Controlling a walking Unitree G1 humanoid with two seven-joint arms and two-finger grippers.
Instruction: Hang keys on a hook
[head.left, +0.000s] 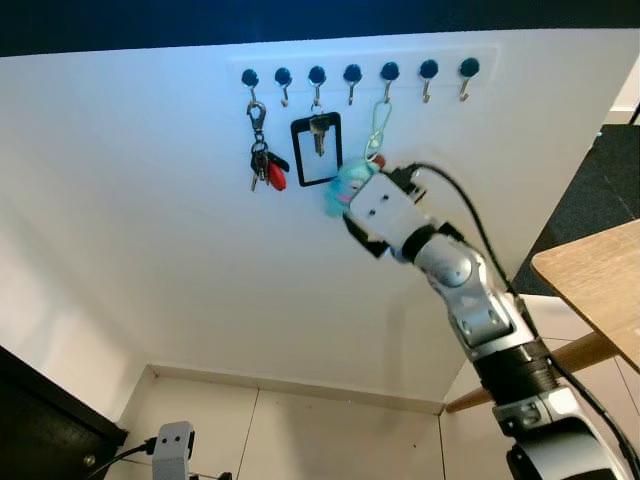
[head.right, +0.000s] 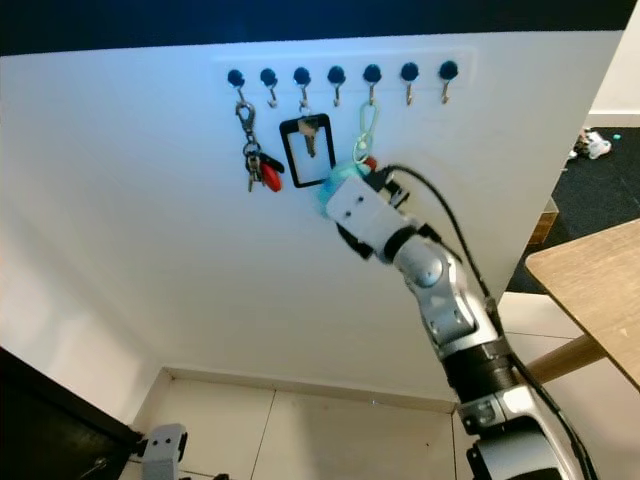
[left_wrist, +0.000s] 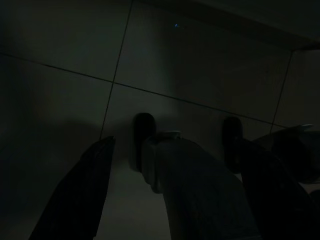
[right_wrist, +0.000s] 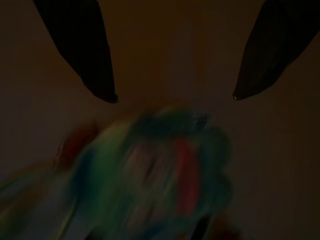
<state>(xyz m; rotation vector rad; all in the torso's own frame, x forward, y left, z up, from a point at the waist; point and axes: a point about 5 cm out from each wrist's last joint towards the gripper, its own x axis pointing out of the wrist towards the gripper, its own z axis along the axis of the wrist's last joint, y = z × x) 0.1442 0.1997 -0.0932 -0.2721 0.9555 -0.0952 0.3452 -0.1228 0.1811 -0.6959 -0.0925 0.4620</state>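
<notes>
A white rail (head.left: 300, 62) of several dark-knobbed hooks runs along the wall. From the fifth hook (head.left: 387, 93) hangs a mint-green carabiner (head.left: 379, 122), and a teal plush fob (head.left: 342, 190) with a red bit dangles below it. My right arm reaches up to the wall, its wrist block (head.left: 382, 210) right beside the plush. In the right wrist view my right gripper (right_wrist: 174, 97) is open, and the blurred plush (right_wrist: 165, 165) lies just past the fingertips, not between them. My left gripper (left_wrist: 175, 141) hangs idle over pale floor tiles, fingers apart.
A key bunch with a red fob (head.left: 266, 166) hangs on the first hook, and a black framed holder with a key (head.left: 317, 150) on the third. A wooden table (head.left: 598, 282) juts in at the right. Dark furniture (head.left: 40, 425) stands at the lower left.
</notes>
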